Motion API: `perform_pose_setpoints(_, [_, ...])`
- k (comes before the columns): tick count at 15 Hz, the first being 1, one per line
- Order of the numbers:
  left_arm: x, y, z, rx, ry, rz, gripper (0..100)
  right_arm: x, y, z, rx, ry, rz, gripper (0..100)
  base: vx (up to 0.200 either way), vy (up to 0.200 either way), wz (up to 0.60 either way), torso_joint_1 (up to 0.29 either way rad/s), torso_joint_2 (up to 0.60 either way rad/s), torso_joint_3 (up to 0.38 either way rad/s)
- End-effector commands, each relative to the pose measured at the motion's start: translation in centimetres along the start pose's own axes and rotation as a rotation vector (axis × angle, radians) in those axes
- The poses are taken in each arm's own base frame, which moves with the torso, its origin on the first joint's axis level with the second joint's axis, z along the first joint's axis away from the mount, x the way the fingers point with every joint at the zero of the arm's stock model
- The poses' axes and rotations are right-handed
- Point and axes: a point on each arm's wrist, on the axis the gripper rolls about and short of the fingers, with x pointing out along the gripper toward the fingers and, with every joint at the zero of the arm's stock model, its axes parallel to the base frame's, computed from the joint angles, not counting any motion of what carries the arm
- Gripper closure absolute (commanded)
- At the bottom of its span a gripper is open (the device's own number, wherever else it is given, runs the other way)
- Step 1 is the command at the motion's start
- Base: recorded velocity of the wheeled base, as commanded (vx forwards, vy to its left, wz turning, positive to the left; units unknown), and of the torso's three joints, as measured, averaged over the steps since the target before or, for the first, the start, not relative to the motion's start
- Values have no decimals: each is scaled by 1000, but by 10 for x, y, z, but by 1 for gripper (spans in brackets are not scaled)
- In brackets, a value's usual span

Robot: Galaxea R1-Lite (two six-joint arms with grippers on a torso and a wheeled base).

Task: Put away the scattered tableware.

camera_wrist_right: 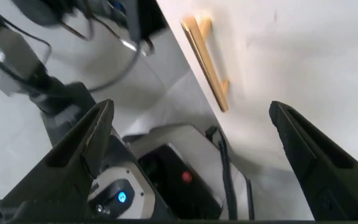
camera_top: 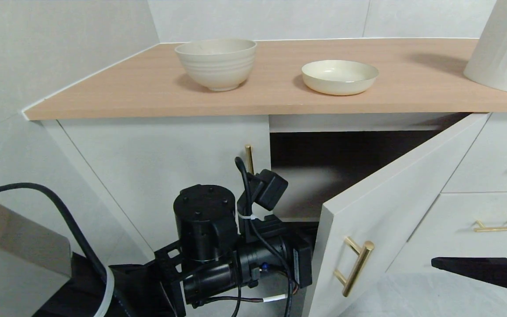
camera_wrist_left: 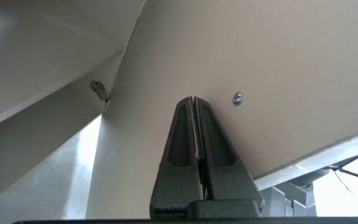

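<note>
Two cream dishes stand on the wooden countertop (camera_top: pixel 126 94): a deep ribbed bowl (camera_top: pixel 216 64) on the left and a shallow bowl (camera_top: pixel 339 77) to its right. Below them a white cabinet door (camera_top: pixel 394 198) with a gold handle (camera_top: pixel 354 266) stands swung open. My left arm (camera_top: pixel 236 251) is low in front of the cabinet. My left gripper (camera_wrist_left: pixel 192 101) is shut, fingers pressed together with nothing in them, tip close to the door's inner face (camera_wrist_left: pixel 278 74). My right gripper (camera_wrist_right: pixel 191 106) is wide open facing the gold handle (camera_wrist_right: pixel 207 62); one finger (camera_top: pixel 473 266) shows at bottom right.
The open cabinet's interior (camera_top: pixel 346 176) is dark with a pale floor. A tall white ridged object (camera_top: pixel 504 48) stands on the counter's right end. Drawers with gold handles (camera_top: pixel 500 226) lie right of the door. The closed left door has a gold handle (camera_top: pixel 249 158). Tiled walls (camera_top: pixel 38 53) enclose the corner.
</note>
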Motion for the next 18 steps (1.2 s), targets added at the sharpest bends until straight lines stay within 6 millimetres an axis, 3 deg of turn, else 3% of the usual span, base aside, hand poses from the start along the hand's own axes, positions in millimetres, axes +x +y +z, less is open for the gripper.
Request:
perform_pose_setpoints(1, [0, -1, 2, 2, -6, -2, 100, -13, 4, 6, -17, -64, 16, 0, 0, 0, 0, 0, 0, 0])
perform_pose_setpoints(5, [3, -1, 3, -3, 8, 1, 100, -13, 4, 6, -16, -61, 16, 0, 0, 0, 0, 0, 0, 0])
perform_pose_setpoints(11, [17, 3, 0, -8, 20, 16, 100, -13, 4, 5, -14, -58, 17, 0, -200, 0, 0, 5, 1, 2])
perform_pose_setpoints(18, [26, 9, -7, -14, 37, 24, 100, -12, 4, 5, -14, -57, 17, 0, 0, 0, 0, 0, 0, 0])
